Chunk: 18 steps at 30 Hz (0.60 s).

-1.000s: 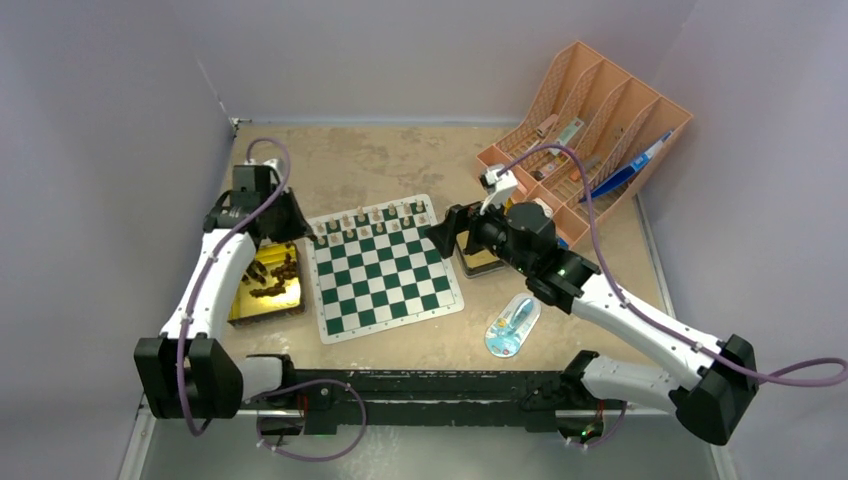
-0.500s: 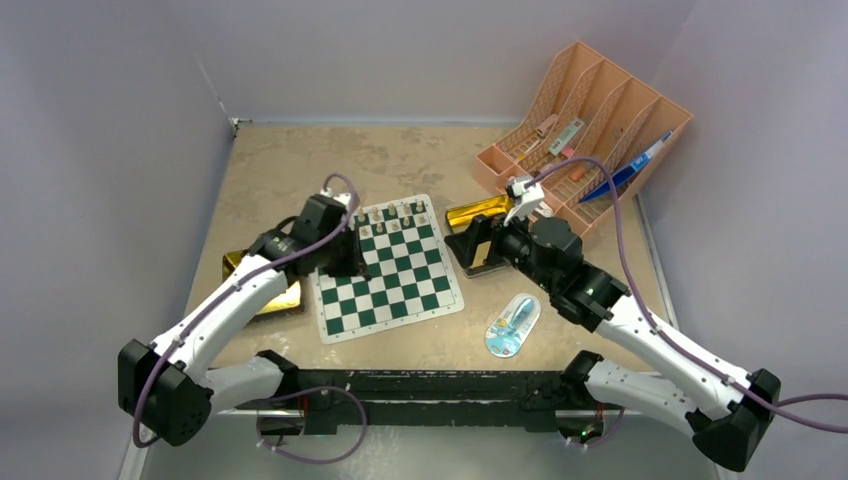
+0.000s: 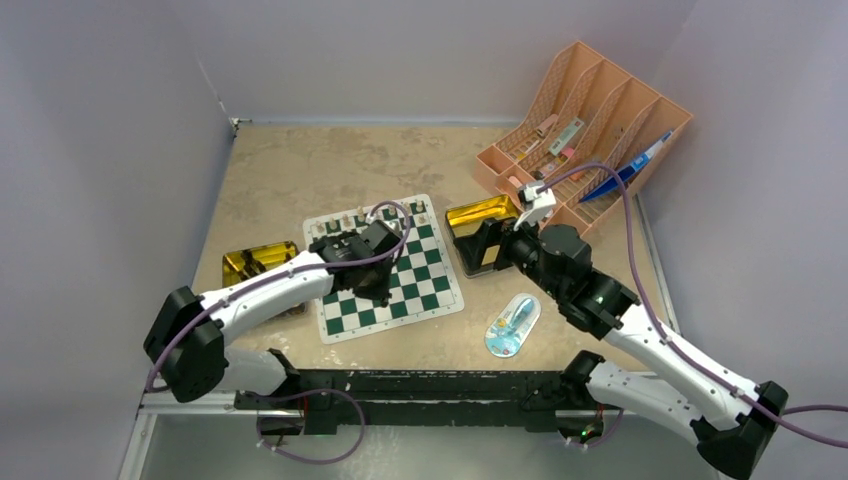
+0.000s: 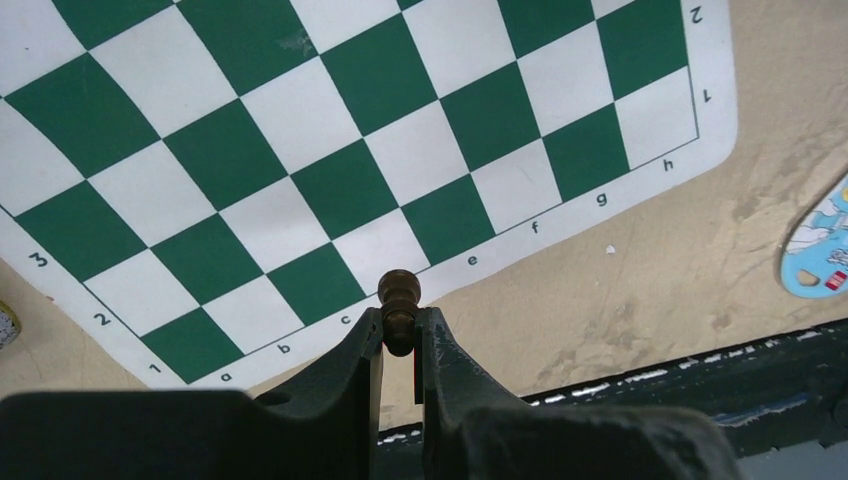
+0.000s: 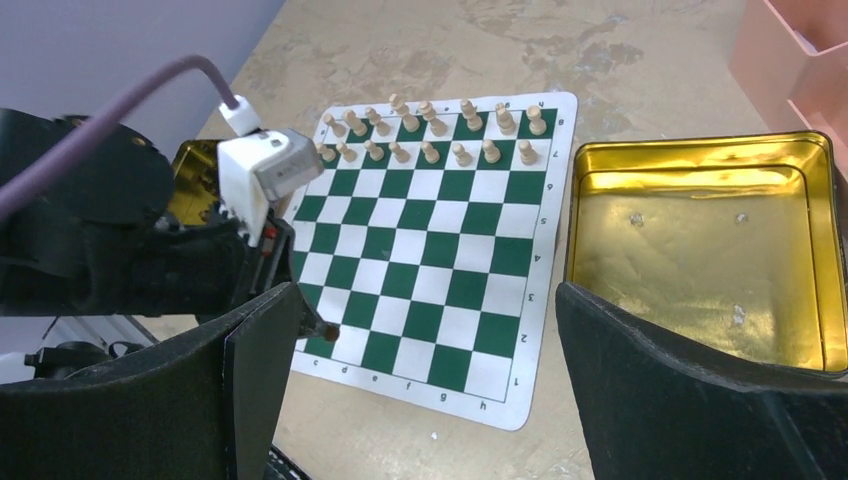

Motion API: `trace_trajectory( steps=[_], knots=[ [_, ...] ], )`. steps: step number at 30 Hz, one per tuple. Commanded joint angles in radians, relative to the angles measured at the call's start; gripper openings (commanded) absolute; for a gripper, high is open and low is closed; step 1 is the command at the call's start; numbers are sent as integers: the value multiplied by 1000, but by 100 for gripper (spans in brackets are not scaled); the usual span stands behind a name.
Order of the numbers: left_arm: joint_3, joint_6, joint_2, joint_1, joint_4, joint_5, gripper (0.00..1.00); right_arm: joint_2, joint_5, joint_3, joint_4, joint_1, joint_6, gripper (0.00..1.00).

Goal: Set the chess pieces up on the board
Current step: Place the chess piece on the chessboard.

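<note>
The green-and-white board [image 3: 428, 288] lies mid-table, with light tan chess pieces [image 3: 385, 215] filling its two far rows, also seen in the right wrist view as two lines of tan pieces [image 5: 430, 130]. My left gripper [image 3: 375, 282] hangs over the board's near rows. Its jaws [image 4: 400, 325] are shut on a dark brown chess piece [image 4: 400, 300], held above the border near the c–d letters of the board [image 4: 330, 130]. My right gripper [image 3: 482, 247] stands wide open [image 5: 430, 390] beside the board's [image 5: 440, 280] right edge, nothing between its fingers.
An empty gold tin [image 5: 700, 240] sits right of the board under my right gripper. A second gold tin [image 3: 255, 265] lies left of the board, partly behind my left arm. An orange rack [image 3: 590, 120] stands back right. A blue-and-white oval item [image 3: 512, 325] lies near front.
My left arm swung from the board's far left corner across to its near rows, carrying the dark piece. My right gripper drew back a little, uncovering the right tin.
</note>
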Motion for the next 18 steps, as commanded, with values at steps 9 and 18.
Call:
trace_trajectory(
  steps=[9, 18],
  knots=[
    [81, -67, 150, -106, 19, -88, 2, -52, 41, -17, -8, 3, 19, 99],
    [160, -87, 243, -156, -4, -94, 2, -81, 40, -26, -30, 3, 16, 99]
  ],
)
